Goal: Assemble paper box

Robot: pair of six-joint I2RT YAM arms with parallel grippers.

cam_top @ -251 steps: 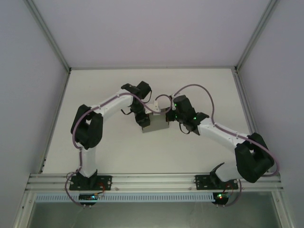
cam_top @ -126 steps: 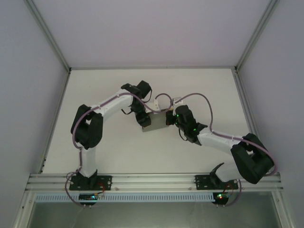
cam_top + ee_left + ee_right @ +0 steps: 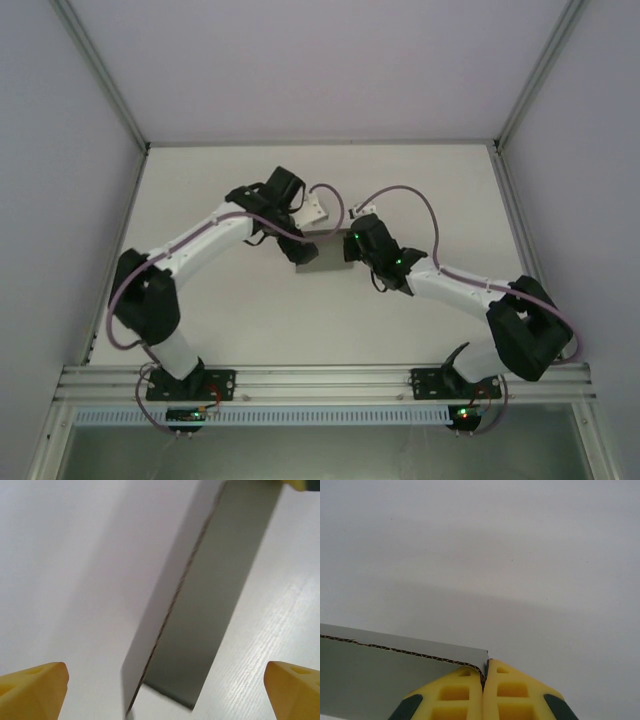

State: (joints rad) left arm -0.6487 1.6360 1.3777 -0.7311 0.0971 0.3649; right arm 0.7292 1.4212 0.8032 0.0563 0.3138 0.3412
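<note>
Folding the paper box [image 3: 322,252] at mid-tabletop [image 3: 230,300]
The right hand [image 3: 484,680] clamps one cardboard edge; the left hand [image 3: 165,685] is spread apart before a raised side. Next, probably: the left presses that side into place.

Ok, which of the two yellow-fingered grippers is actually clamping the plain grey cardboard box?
The right gripper: its fingers are closed on an edge of the grey cardboard box. The left gripper is spread wide, fingers clear of it.

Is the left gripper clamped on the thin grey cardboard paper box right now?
No, the left wrist view shows the left gripper with its yellow fingertips spread wide apart, neither touching the thin grey cardboard paper box.
</note>
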